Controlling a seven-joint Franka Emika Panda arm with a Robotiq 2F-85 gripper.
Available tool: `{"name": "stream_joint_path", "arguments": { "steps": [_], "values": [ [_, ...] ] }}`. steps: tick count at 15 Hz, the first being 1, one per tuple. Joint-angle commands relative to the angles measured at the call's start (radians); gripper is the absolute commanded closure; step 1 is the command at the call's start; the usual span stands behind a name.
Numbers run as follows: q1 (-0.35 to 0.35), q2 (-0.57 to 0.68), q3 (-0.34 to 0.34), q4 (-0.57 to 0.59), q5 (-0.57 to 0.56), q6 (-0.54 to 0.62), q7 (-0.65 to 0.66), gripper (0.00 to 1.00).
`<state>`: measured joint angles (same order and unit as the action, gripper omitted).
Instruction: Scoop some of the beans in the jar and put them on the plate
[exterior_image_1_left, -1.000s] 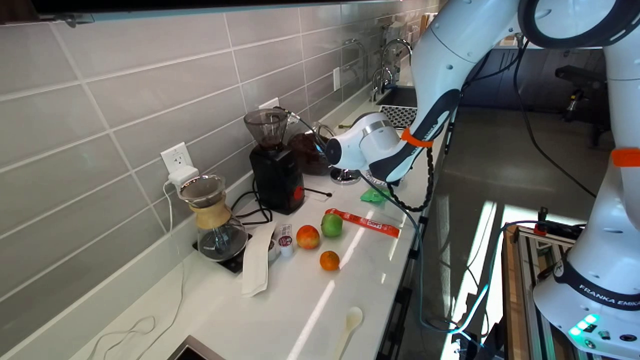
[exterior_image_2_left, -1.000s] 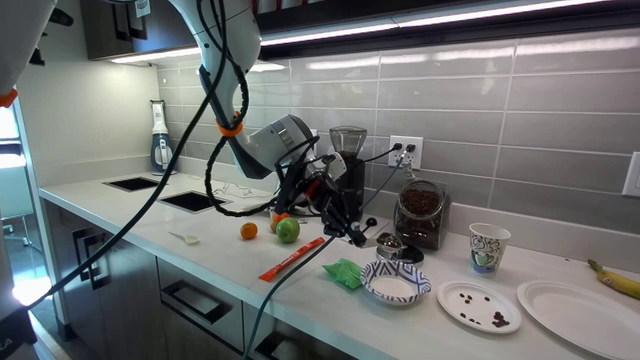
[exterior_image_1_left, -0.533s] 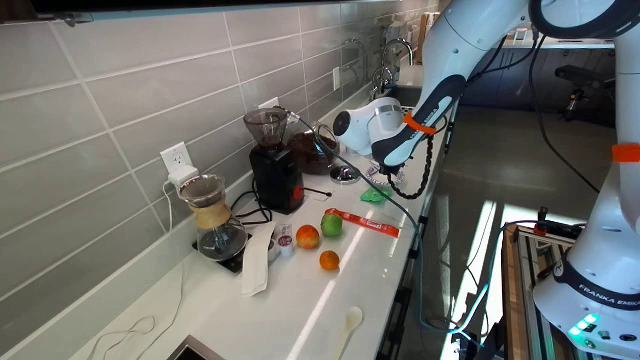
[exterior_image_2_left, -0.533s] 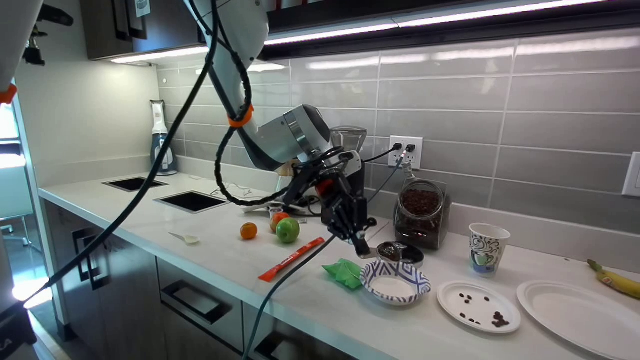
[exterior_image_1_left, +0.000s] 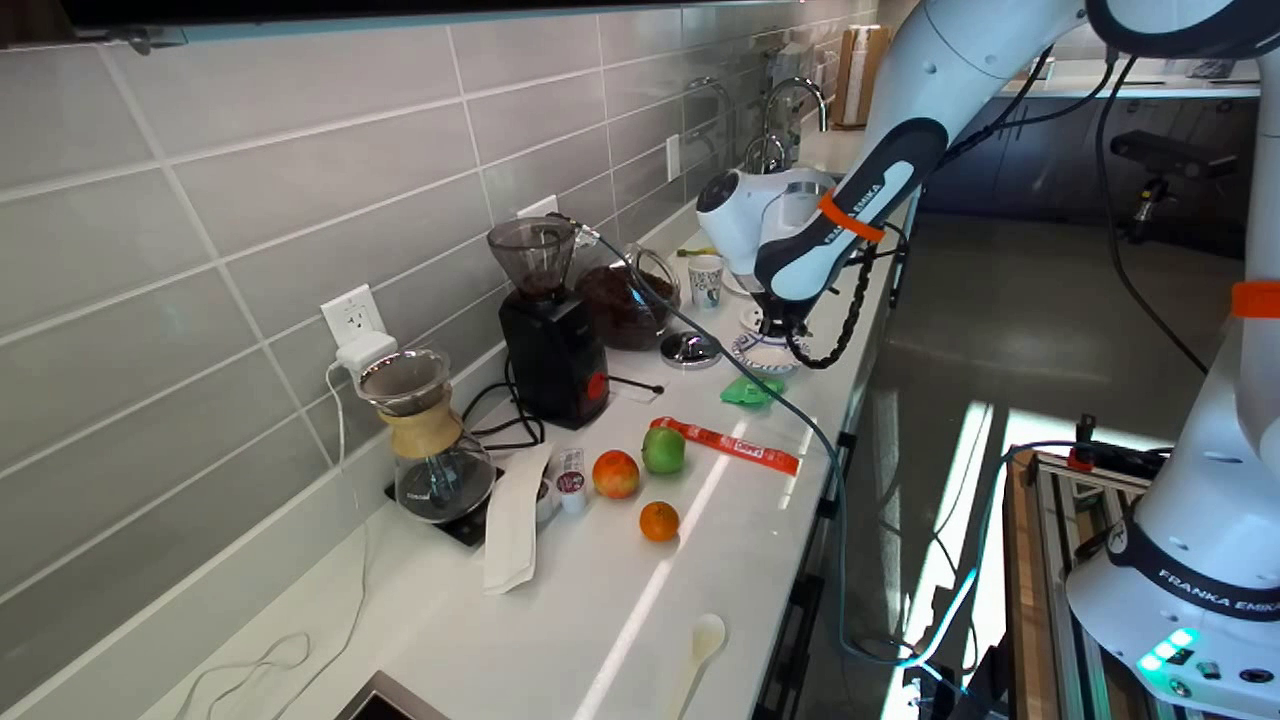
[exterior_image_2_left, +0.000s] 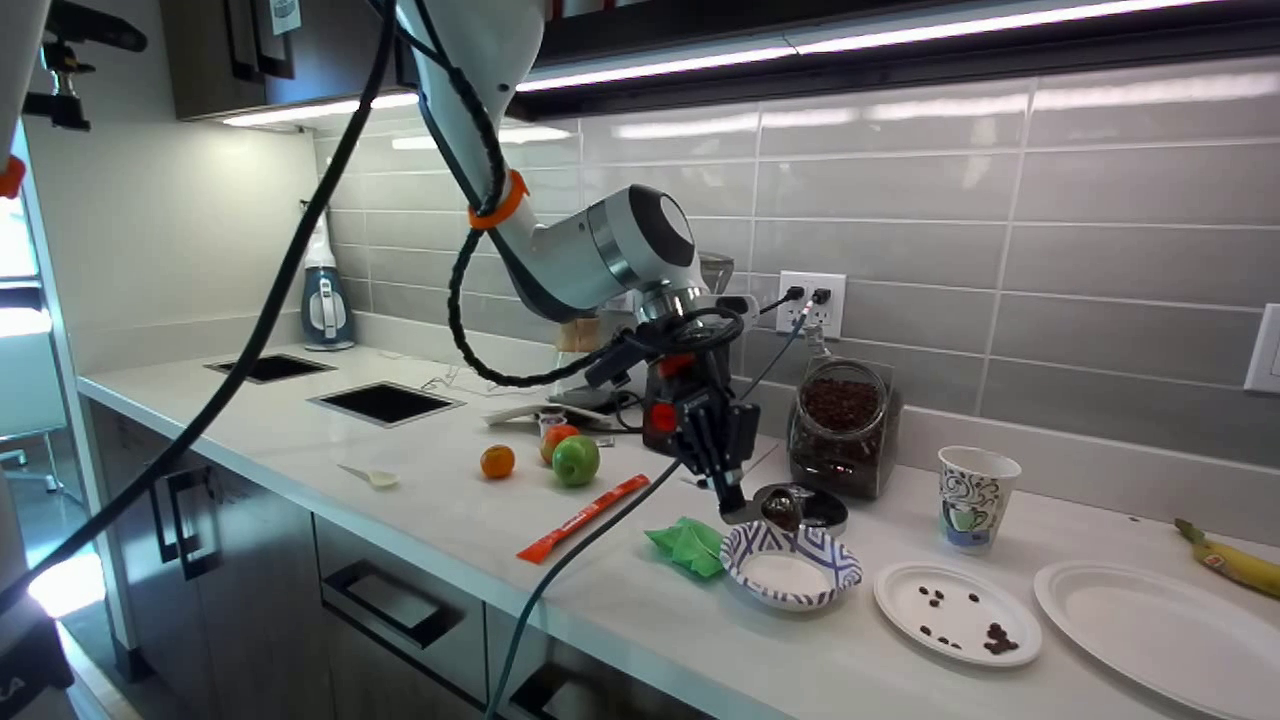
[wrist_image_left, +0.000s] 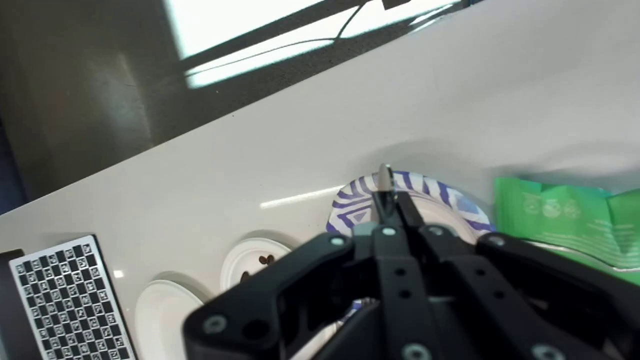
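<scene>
Nearly level lengthwise, metal scoop (exterior_image_2_left: 777, 508) pinched in gripper (exterior_image_2_left: 732, 503), round end pointing right in an exterior view

A green apple (exterior_image_2_left: 576, 461) sits just beside a red-and-yellow fruit (exterior_image_1_left: 615, 474) on the worktop (exterior_image_1_left: 460, 640), with an orange (exterior_image_1_left: 659, 521) near both. A green packet (exterior_image_2_left: 690, 547) lies just beside a blue-patterned bowl (exterior_image_2_left: 788, 575). A black grinder (exterior_image_1_left: 553, 350) and a glass coffee maker (exterior_image_1_left: 424, 432) stand along the tiled wall (exterior_image_1_left: 300, 200). A patterned cup (exterior_image_2_left: 975, 500) stands upright, well apart from a banana (exterior_image_2_left: 1240, 564).

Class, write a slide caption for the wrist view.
Gripper clasping a scoop handle, with a patterned bowl, green packet and plate bearing beans below.
</scene>
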<state>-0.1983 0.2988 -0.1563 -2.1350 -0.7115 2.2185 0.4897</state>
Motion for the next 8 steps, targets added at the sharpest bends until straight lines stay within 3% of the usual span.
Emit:
{"name": "stream_joint_path", "arguments": {
  "steps": [1,8],
  "values": [
    [-0.012,-0.039,-0.028,-0.045,0.095,0.078,-0.13,0.99],
    [-0.048,-0.054,-0.07,-0.065,0.298,0.17,-0.352,0.99]
  ]
}}
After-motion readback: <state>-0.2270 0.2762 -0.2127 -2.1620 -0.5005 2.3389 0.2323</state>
